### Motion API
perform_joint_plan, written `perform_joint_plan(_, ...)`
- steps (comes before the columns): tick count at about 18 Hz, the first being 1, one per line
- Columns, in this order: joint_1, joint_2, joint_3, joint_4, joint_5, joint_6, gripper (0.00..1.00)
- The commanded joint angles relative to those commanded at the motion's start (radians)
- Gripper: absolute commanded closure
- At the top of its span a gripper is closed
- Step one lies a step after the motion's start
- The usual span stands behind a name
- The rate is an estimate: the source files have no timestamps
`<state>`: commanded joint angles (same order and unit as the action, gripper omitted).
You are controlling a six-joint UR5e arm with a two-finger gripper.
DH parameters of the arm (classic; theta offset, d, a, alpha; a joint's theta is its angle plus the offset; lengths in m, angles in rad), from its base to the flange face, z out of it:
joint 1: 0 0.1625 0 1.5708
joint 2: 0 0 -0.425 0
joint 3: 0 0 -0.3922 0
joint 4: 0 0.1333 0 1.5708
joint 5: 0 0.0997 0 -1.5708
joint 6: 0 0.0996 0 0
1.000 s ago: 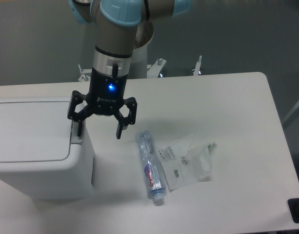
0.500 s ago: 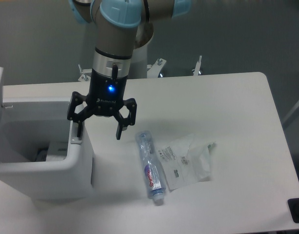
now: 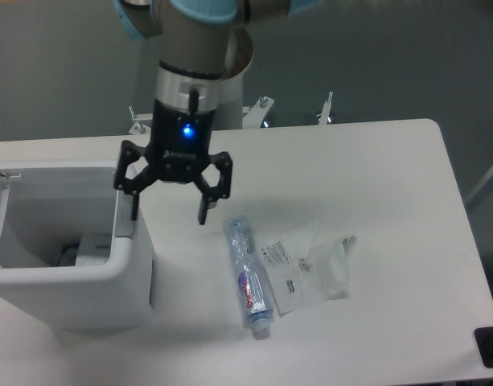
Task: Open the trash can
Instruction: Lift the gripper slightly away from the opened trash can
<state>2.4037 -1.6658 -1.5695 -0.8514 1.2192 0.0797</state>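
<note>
Trash can lid up, job looked done.
Gripper spread, empty, above push tab; stiff light plastic, pressed not gripped.

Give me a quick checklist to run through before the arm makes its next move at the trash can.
1. Trash can lid open: ok, interior exposed.
2. End effector empty: ok, fingers spread, nothing held.
3. End effector clear of the push tab: cannot tell, one finger is right above it.
4. Plastic bottle out of the way: ok, on the table to the right.
5. Wrapper clear: ok, beside the bottle.
</note>
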Motion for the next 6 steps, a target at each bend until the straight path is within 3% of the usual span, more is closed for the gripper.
perform_joint_plan(3,0.021,-0.012,0.028,-0.008,0.114,0.055,0.00)
perform_joint_plan(6,0.060,-0.023,0.022,-0.008,0.121,0.106,0.00)
